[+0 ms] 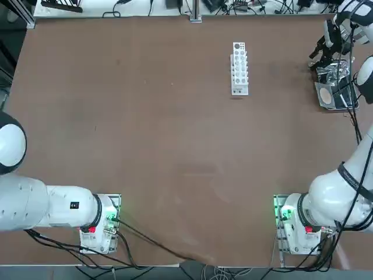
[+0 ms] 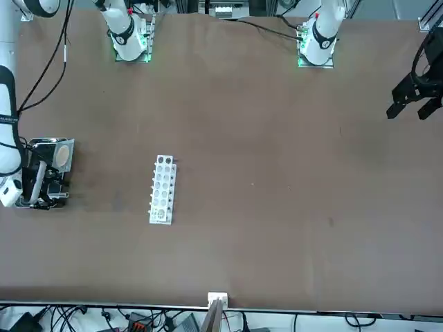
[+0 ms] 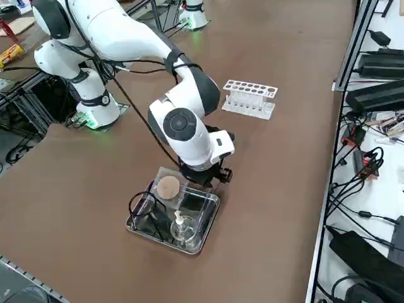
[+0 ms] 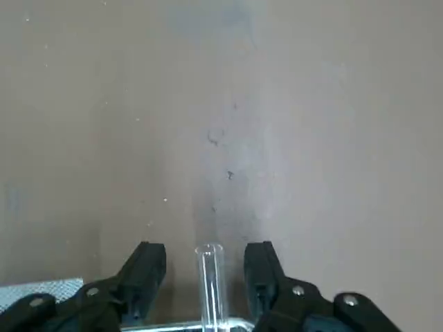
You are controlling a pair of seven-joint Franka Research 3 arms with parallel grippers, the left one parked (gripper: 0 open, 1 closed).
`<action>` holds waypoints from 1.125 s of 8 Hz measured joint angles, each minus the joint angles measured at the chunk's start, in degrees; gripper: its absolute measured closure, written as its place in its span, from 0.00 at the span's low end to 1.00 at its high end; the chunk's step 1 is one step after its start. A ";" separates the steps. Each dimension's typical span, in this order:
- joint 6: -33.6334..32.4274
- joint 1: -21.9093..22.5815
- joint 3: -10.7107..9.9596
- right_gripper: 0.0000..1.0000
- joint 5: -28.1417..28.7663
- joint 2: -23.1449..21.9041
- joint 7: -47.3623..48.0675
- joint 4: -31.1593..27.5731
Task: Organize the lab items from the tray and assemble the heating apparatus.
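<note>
A wide brown table [image 1: 145, 146] fills the room's middle, bare across most of its surface. The white right arm [image 3: 126, 38] reaches out from its green-lit base and bends down over the table's far right corner, its bulky wrist hanging directly above the end of the tray nearest the rack and blocking much of it from overhead.

A white plastic rack with rows of round holes [image 1: 239, 68] stands alone toward the far middle of the table, well apart from the tray, with open tabletop between them.

The small rectangular shiny metal tray with a raised rim [image 3: 142, 230] sits near the table's right edge. Inside it, the grey mesh square with a tan round centre [image 3: 168, 187] lies flat at the end away from the wrist. The thin black wire ring tripod [image 3: 144, 206] rests beside the mesh, along one long side of the tray. The small clear burner with a silvery top [image 3: 181, 227] stands upright at the tray's other end, near the gripper.

The right gripper [image 4: 205, 271] is low at the tray's edge, pointing down. Its two black fingers [image 4: 147, 268] are spread apart, and a thin clear glass tube [image 4: 210, 280] stands upright in the gap between them, touching neither. Beyond the fingers lies only bare brown tabletop.

A black cable trails from the arm across the table behind it.
</note>
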 joint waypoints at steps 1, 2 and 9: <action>0.43 0.00 0.00 0.29 0.00 0.35 -0.67 0.00; 0.84 0.00 0.00 0.29 0.00 0.60 -0.92 0.00; 3.28 0.12 0.04 0.35 -0.95 2.06 -1.39 -0.01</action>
